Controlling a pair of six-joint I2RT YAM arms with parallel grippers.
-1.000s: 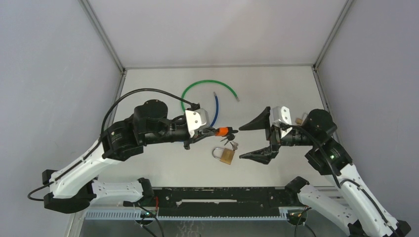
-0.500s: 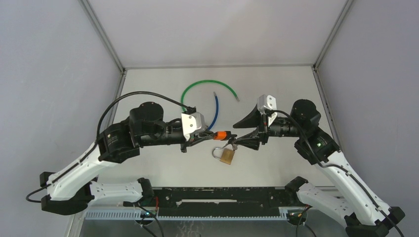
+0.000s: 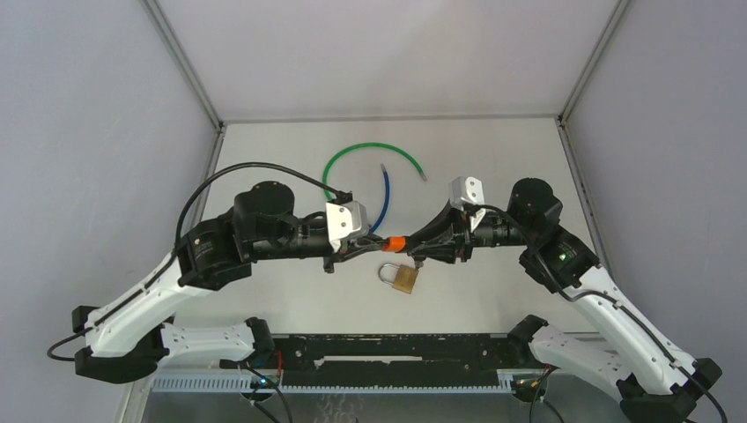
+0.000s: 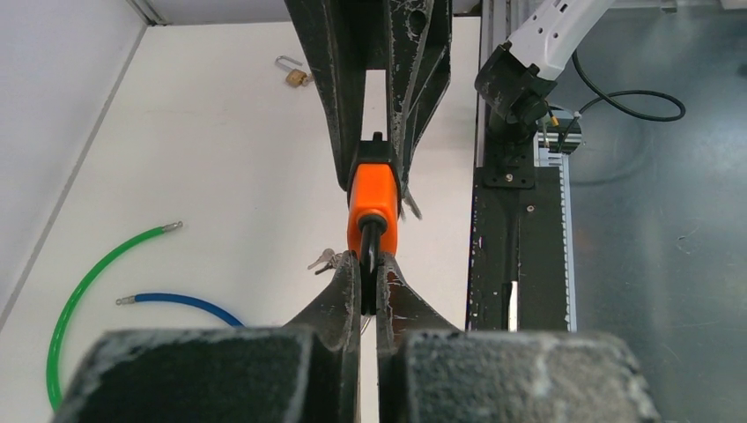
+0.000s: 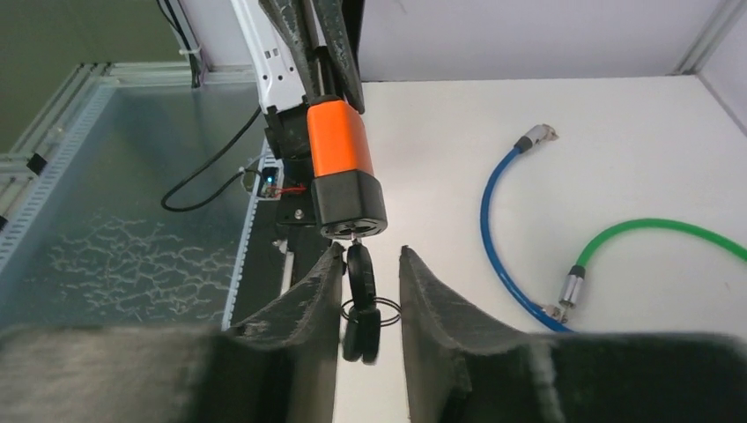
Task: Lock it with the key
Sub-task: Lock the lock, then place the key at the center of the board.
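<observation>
We judge the step in hand to be taking hold of the key (image 5: pixel 358 267) so that it can be turned. The orange padlock (image 5: pixel 339 145) is held above the table (image 3: pixel 493 159), between the two arms. The left tool (image 4: pixel 368 284) is clamped on its narrow dark end, probably the shackle, though we cannot make that part out fully. The key sits in the keyway of the black end cap. A thin wire key ring (image 5: pixel 370 310) with what looks like a spare key dangles below it.

The right tool (image 5: pixel 370 257) straddles the key with its fingers apart. There is daylight on both sides, less on one side than the other.

To do this well, we would first centre the right tool so both fingers meet the flat faces of the key's head together. It should close on the head alone (not on the loose ring, which would slip and twist). Then it should roll about the key's own axis while the left tool braces against the torque. Any sideways pull risks levering the lock out of that narrow grip.

The lock's jacket is glossy, round-cornered orange plastic and its cap is matte black. The key's head is dark and slim. The tool fingers (image 5: pixel 304 304) are black, tapered and scuffed whitish. A brass padlock (image 3: pixel 404 278) with a bright steel shackle lies on the table just below the held lock. A smooth blue cable (image 5: pixel 502 256) and a green cable (image 5: pixel 652 231), both with metal end fittings, curve on the table further off.
</observation>
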